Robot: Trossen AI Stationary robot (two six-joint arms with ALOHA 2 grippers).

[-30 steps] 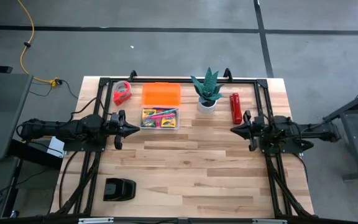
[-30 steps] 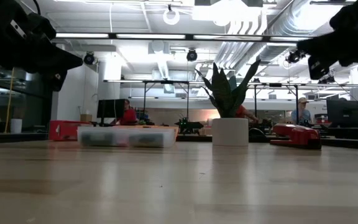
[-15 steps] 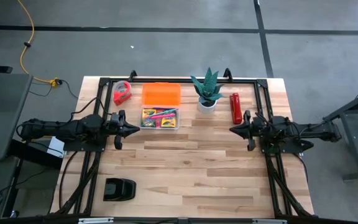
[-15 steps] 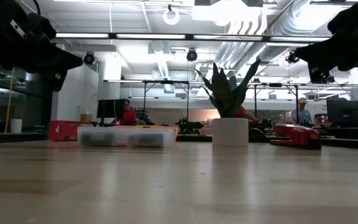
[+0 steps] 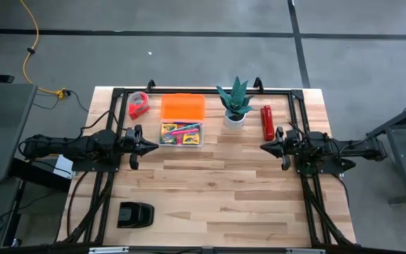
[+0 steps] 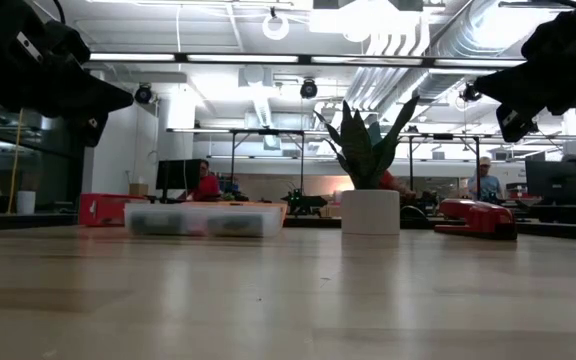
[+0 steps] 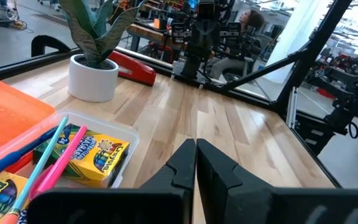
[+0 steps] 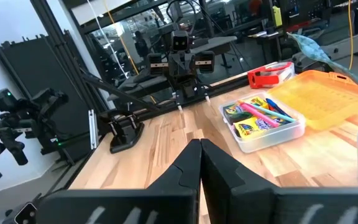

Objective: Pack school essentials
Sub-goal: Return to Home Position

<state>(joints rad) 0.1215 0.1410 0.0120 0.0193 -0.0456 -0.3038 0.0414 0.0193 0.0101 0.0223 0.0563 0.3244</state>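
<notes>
A clear plastic box (image 5: pixel 182 134) stands on the table's far left part and holds two yellow-and-green crayon boxes (image 7: pixel 91 154) and thin pens (image 8: pixel 263 111) in pink, teal and blue. Its orange lid (image 5: pixel 183 106) lies flat just beyond it. My left gripper (image 5: pixel 155 147) hovers shut above the table, just left of the box. My right gripper (image 5: pixel 263 147) hovers shut over the table's right part, near the plant pot. The eraser does not show.
A potted plant (image 5: pixel 235 104) stands right of the lid, a red stapler (image 5: pixel 266 121) lies beyond my right gripper, and a red tape dispenser (image 5: pixel 138 105) sits at the far left. A black object (image 5: pixel 134 214) rests near the table's near left edge. People sit in the room behind.
My right gripper has dipped slightly and edged toward the table's left. Everything on the table has stayed in place.
</notes>
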